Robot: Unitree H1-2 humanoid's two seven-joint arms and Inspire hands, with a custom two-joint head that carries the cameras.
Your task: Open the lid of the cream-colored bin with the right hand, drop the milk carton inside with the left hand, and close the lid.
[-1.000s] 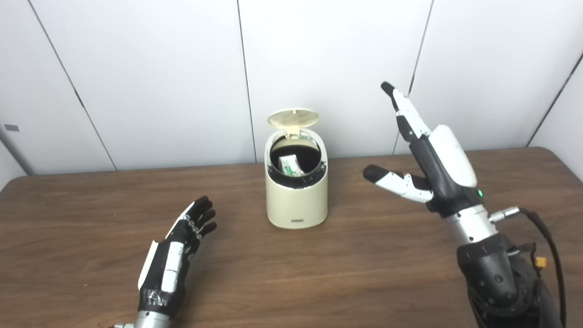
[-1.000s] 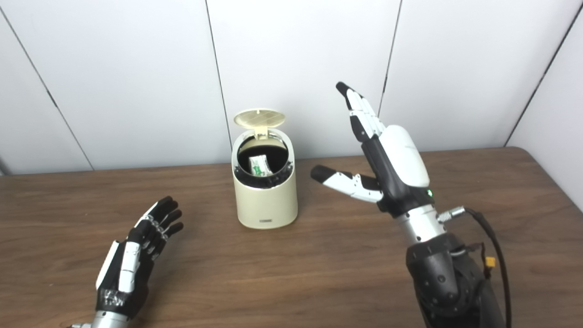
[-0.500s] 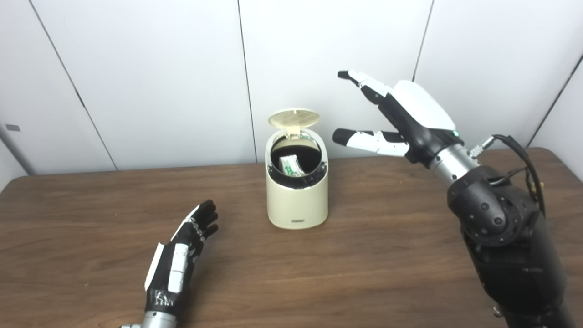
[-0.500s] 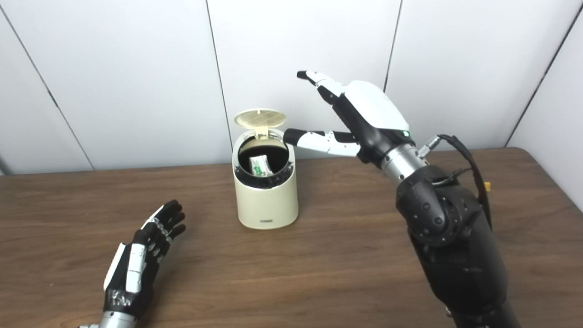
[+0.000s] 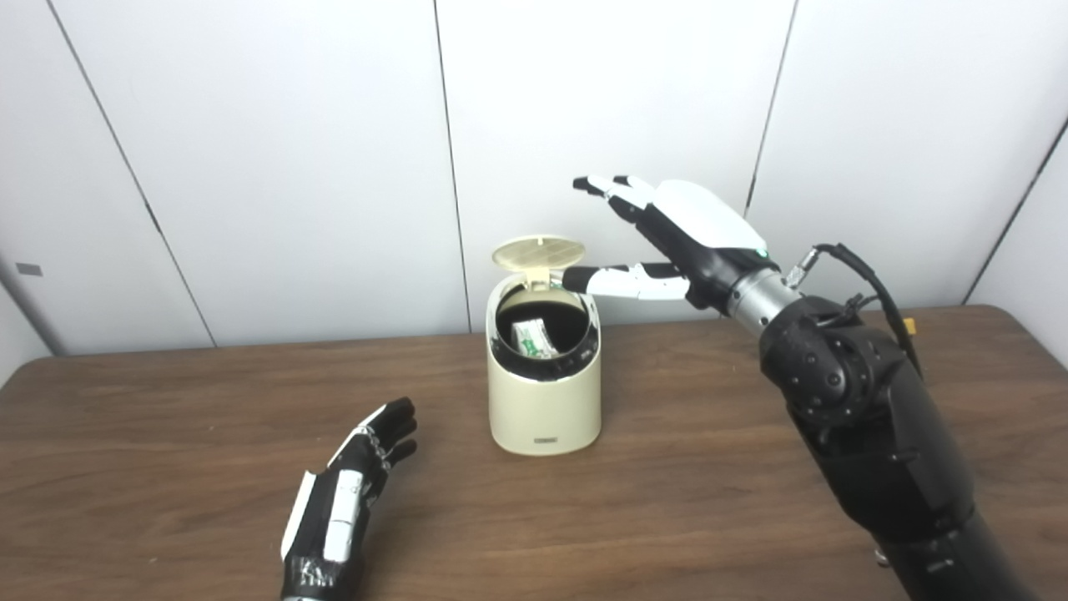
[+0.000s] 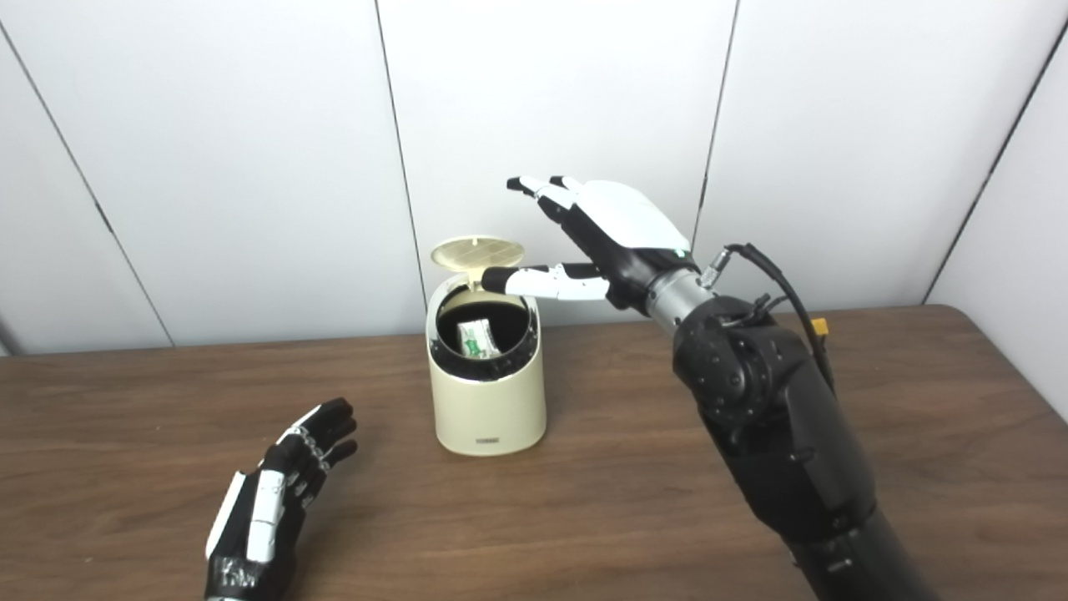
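looking through the left eye: brown table [image 5: 667, 501], white wall panels [image 5: 250, 150] behind; cream bin [image 5: 544, 401], lid [image 5: 538, 251] up, milk carton [image 5: 529, 337] inside, half hidden by the rim. right eye: right hand [image 6: 596, 238] spread, empty, thumb over the bin; left hand [image 6: 275, 492] open, wrist cut off.

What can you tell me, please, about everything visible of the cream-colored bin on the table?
The bin is a small, rounded, cream-colored tub, apparently plastic, standing upright on the wooden table with a small dark label low on its front. Its round lid is flipped up at the back on a hinge. A dark inner rim rings the opening, and a white-and-green milk carton lies inside. The right hand is above and beside it, thumb tip close to the lid hinge; contact is unclear.
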